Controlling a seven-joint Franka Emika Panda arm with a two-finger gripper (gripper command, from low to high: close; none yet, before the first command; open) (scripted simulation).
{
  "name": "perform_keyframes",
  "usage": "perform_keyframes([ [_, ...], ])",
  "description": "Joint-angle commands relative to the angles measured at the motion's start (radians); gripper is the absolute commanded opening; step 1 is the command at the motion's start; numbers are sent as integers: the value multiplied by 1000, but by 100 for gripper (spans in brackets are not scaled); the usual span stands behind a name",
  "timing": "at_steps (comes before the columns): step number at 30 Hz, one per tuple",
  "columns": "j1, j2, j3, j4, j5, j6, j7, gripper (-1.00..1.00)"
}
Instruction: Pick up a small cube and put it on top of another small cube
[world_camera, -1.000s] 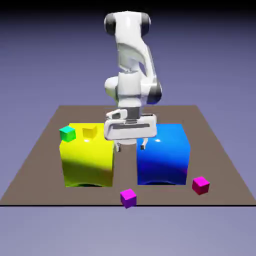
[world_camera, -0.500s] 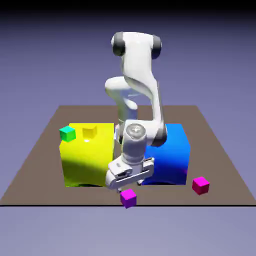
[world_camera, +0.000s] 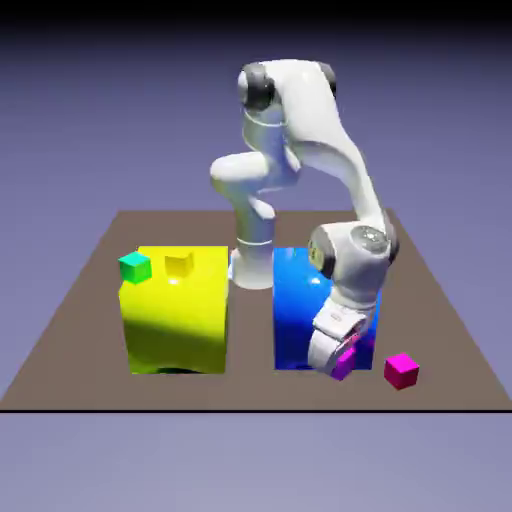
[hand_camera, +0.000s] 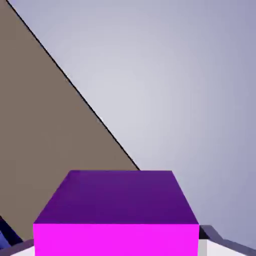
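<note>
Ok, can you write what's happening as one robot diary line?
gripper: closed | holding: purple cube | magenta cube: on table

Out in front of the table (world_camera: 250, 385) and above it, the exterior view looks back over the whole arm (world_camera: 325, 120) — the hand view rides close in, looking along the gripper (world_camera: 342, 368), purple cube (hand_camera: 117, 215) large at bottom centre. Both catch that cube and the tabletop!
</note>
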Motion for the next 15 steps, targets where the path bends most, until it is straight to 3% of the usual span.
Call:
perform_keyframes([
  [1, 18, -7, 36, 10, -31, -4, -5, -100],
  [5, 109, -18, 76, -16, -32, -60, -76, -100],
  [9, 117, 109, 49, -34, -70, 83, -47, -100],
  [10, 117, 109, 49, -34, -70, 83, -47, 100],
  [15, 109, -18, 76, -16, -32, -60, -76, 100],
])
